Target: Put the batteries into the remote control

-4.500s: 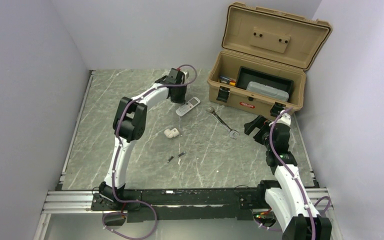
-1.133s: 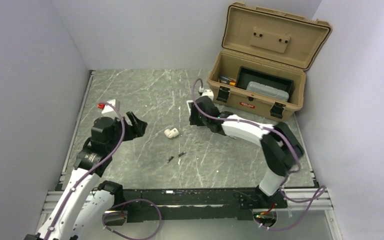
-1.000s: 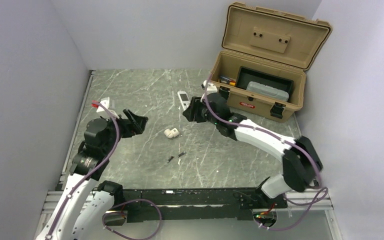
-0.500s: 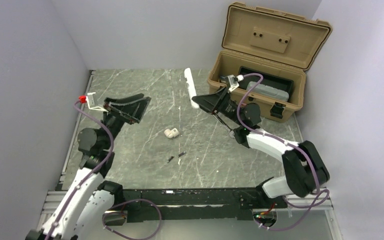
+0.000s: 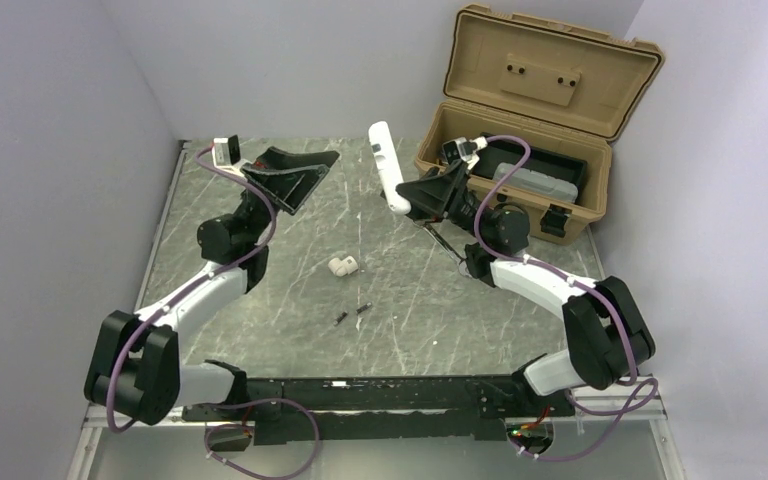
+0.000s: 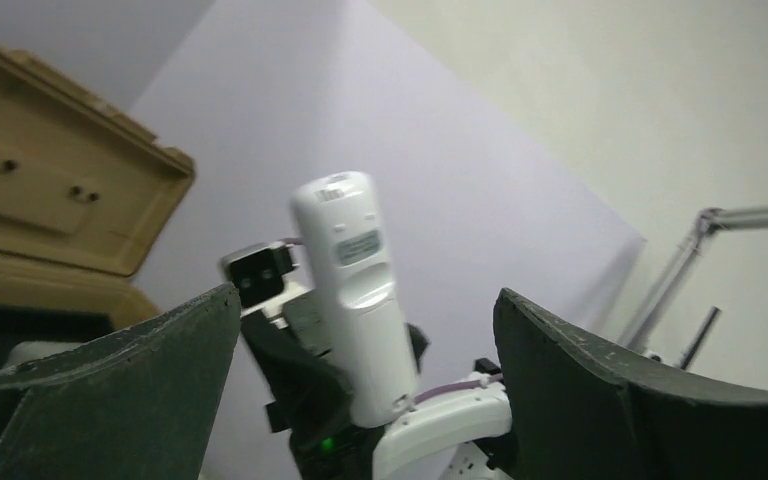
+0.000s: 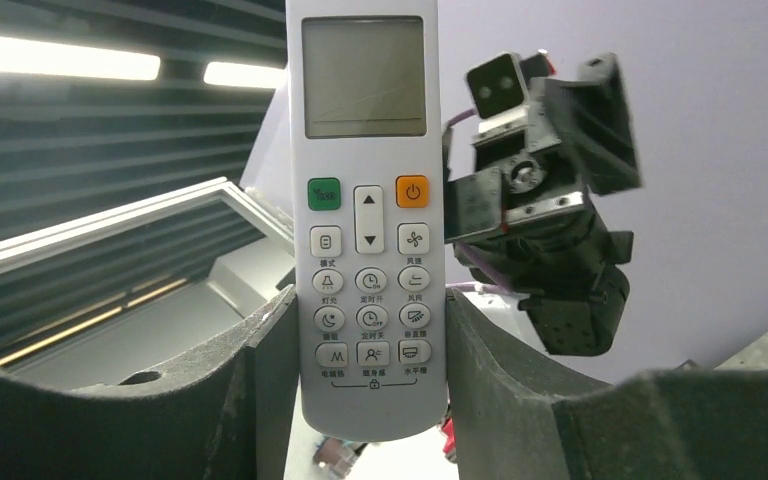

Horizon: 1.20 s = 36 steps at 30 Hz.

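Observation:
The white remote control (image 5: 387,165) is held upright above the table's back middle, with my right gripper (image 5: 407,200) shut on its lower end. In the right wrist view its screen and buttons (image 7: 368,200) face the camera, and the right gripper (image 7: 370,300) clamps both long edges. My left gripper (image 5: 315,182) is raised to the remote's left, open and apart from it. In the left wrist view the remote's back (image 6: 355,290) shows beyond the wide left gripper (image 6: 368,310). Two batteries (image 5: 341,319) (image 5: 363,308) lie on the table's near middle.
A white pipe fitting (image 5: 342,266) lies above the batteries. A silver wrench (image 5: 448,243) is partly hidden under the right arm. An open tan toolbox (image 5: 535,150) stands at the back right.
My right gripper has lifted the remote off the table and stood it upright. My left arm has swung up and toward it, and its jaws have widened.

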Tool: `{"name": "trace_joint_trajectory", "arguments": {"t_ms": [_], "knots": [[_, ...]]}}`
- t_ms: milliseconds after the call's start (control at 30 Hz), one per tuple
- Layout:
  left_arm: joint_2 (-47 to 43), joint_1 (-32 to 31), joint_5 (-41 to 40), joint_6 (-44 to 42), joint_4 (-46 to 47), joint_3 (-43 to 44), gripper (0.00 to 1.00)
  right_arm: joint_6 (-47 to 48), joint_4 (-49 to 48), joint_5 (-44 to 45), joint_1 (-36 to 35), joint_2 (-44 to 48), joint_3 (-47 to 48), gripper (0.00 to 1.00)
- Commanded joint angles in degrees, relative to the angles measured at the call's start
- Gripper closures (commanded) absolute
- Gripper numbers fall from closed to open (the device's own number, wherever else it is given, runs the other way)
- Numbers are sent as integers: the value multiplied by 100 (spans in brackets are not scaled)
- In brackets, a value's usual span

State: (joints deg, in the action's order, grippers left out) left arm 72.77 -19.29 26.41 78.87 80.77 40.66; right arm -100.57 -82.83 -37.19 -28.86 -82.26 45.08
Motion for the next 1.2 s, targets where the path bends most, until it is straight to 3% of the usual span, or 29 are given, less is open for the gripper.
{"name": "trace_joint_trajectory", "arguments": {"t_ms": [0,200,633,767,933,1167], "knots": [[123,-335,361,105,1413,650,0,-335,-1535,55,-16,205,108,100],[839,-655,486,234,1450,1264,1,-397,-1536,-67,-177,301,269,100],[1409,-1027,589,266,1455,1881,2,-410,-1530,-74,-353,456,13,100],[1459,-1154,656,261,1453,2099,10,-403,-1540,-47,-365,456,-72,100],[1479,-1210,688,328,1459,2147,32,-425,-1537,-31,-372,457,-70,100],[1519,-1303,799,381,1460,2277,51,-481,-1541,46,-373,393,-96,100]]}}
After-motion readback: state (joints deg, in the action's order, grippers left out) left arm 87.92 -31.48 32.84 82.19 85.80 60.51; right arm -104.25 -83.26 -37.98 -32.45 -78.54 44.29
